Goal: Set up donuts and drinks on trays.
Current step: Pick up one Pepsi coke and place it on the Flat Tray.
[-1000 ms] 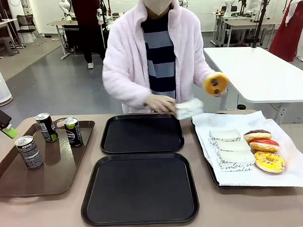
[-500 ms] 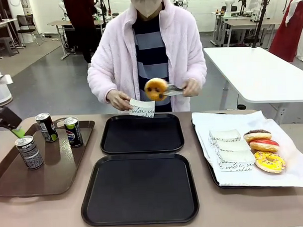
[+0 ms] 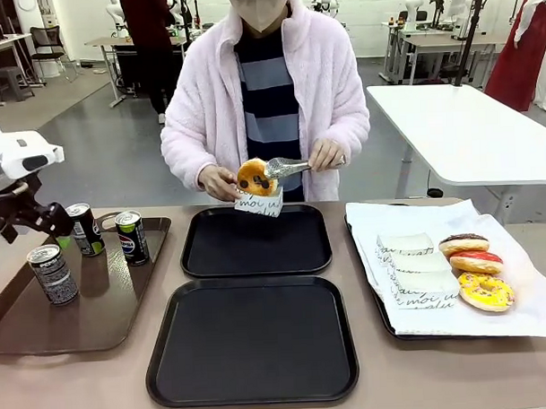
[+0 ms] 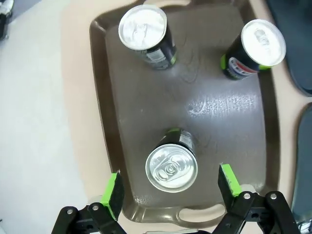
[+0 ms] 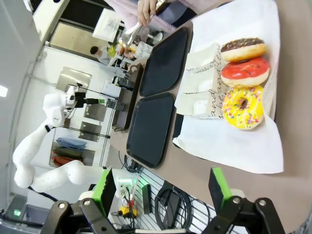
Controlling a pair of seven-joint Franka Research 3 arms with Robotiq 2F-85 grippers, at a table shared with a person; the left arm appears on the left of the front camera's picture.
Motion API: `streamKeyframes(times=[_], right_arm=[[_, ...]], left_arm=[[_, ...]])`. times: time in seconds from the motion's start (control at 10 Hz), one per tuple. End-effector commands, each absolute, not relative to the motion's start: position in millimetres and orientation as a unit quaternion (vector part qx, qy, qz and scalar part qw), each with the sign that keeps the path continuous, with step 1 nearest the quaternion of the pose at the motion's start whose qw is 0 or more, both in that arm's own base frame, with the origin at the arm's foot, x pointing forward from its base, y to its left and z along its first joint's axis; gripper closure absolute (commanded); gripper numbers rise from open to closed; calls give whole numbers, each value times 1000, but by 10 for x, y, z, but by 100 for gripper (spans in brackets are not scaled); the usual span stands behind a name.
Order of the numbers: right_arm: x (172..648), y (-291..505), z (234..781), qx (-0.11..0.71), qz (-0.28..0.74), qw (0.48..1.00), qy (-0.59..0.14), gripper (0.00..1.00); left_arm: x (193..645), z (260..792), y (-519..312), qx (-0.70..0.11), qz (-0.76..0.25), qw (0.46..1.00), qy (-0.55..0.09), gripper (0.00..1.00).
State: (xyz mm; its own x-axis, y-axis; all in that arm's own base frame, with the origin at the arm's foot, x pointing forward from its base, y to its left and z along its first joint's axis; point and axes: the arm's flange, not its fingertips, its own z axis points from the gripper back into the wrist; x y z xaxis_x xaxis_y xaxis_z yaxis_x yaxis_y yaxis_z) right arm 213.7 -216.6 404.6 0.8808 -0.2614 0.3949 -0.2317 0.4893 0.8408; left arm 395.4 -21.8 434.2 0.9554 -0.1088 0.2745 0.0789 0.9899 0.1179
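Left gripper (image 4: 170, 181), jaws spread: the near can (image 4: 171, 167) stands below and just beyond the fingertips, not yet between the fingers (image 4: 113, 195). Past the fingertips the brown tray (image 4: 146, 112) floor lies open up to a second can (image 4: 145, 33) and a third can (image 4: 256, 48), with a free lane between them. Right gripper (image 5: 160, 176), jaws spread: free between its fingers. Ahead, three donuts (image 5: 245, 71) block the paper-lined tray (image 5: 229, 146). Both black trays (image 5: 151, 124) lie bare, with the person's hands (image 3: 325, 153) and tongs (image 3: 285, 167) over the farther rim.
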Motion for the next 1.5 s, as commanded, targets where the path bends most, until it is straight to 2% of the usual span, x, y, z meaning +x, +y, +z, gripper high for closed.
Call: streamKeyframes(times=[0.0,0.3,0.7,1.4], right_arm=[[2129,-2151,4035,509,-6,824,-249,0],[2129,-2151,4035,509,-6,824,-249,0],[2129,-2151,4035,509,-6,824,-249,0],[2129,-2151,4035,509,-6,824,-249,0]], left_arm=[[4091,4247,-116,48,-17,995,-91,0],[4202,4142,67,-3,-3,999,-47,0],[4268,4037,102,-32,5,999,-40,0],[4350,3912,85,-38,-1,998,-47,0]])
